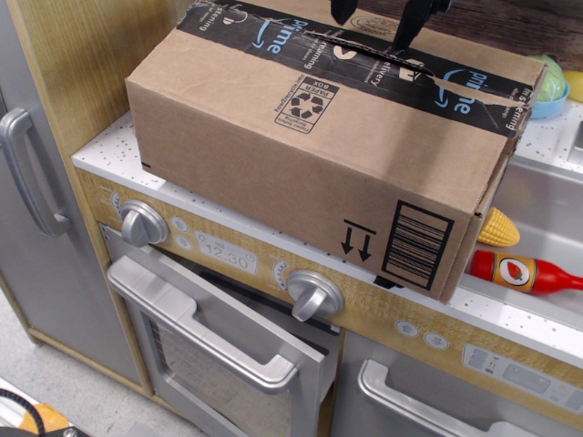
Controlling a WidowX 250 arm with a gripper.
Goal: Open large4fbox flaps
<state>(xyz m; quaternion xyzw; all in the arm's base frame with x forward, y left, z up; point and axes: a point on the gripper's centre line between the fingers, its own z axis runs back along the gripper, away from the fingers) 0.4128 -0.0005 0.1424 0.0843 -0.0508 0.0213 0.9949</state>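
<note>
On counter: large4fbox (pixel 310 137), flaps (pixel 364 50) closed (contents hidden).

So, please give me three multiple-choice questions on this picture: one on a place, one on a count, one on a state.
1. Where is the gripper?
A. above the box top
B. at the oven door
C. by the red bottle

2. How many round silver knobs are on the stove front?
A. one
B. two
C. four

3. The flaps of the large4fbox are:
A. fully open
B. removed
C. down, tape torn

Answers:
1 A, dark fingers show over the taped seam.
2 B, knob and knob.
3 C, flaps lie flat.
</note>
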